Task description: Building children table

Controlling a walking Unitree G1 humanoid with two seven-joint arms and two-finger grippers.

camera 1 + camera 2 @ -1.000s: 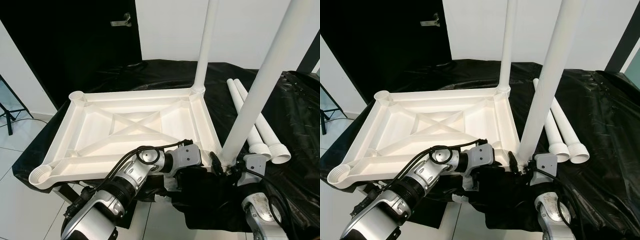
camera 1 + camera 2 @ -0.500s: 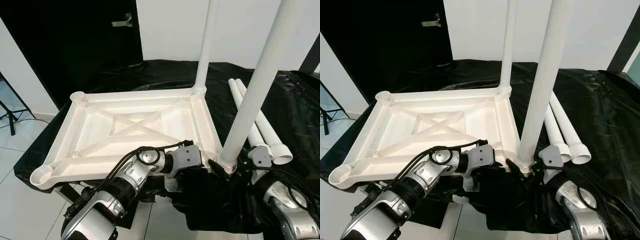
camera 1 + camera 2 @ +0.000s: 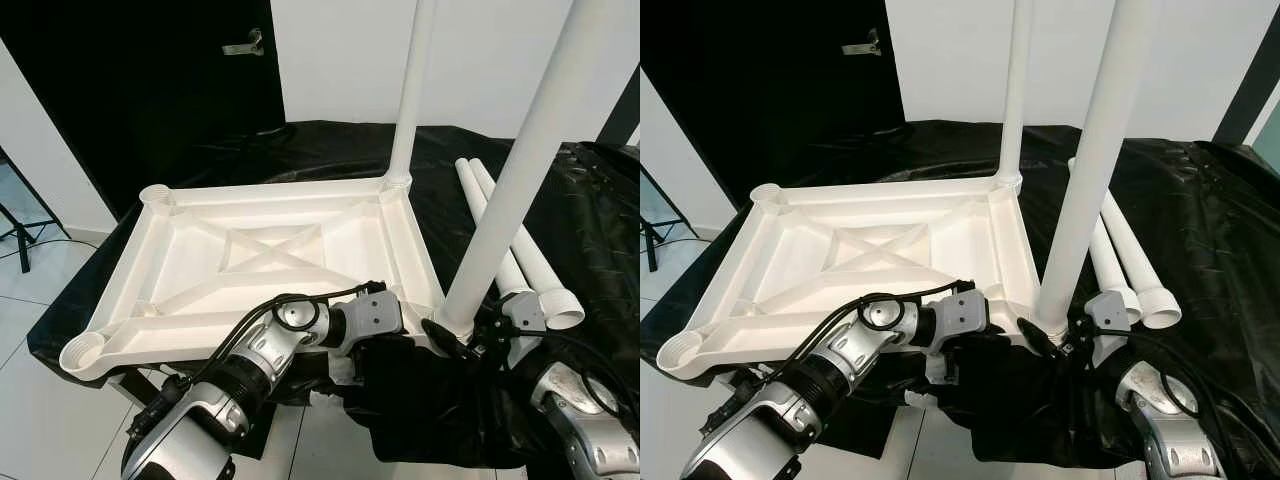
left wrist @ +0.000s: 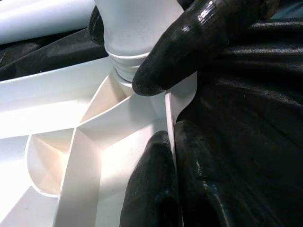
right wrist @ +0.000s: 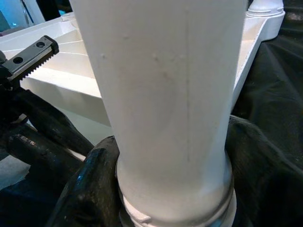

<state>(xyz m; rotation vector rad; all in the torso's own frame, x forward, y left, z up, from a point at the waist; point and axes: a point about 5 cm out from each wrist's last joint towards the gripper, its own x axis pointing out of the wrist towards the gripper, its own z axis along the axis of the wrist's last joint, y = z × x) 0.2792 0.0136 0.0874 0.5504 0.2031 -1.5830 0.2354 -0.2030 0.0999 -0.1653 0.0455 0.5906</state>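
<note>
The white table top (image 3: 262,248) lies upside down on a black-covered surface. One white leg (image 3: 411,90) stands upright in its far right corner socket. A second leg (image 3: 520,165) leans slightly right in the near right corner socket. My right gripper (image 3: 452,341) is shut around that leg's base; one black finger (image 5: 92,189) presses its side, and the other is on the opposite side. My left gripper (image 3: 388,338) is shut on the table top's near rim (image 4: 171,111) beside that corner, with the thin wall between its fingers (image 4: 154,184).
Two loose white legs (image 3: 525,255) lie side by side on the black cloth to the right of the table top. The two left corner sockets (image 3: 82,352) are open. A dark door (image 3: 150,70) and white wall stand behind; tiled floor lies below left.
My right forearm has swung from under the corner out to the right, with the wrist rising beside the leg's base. The near leg's lean shifted slightly. The left gripper stays put.
</note>
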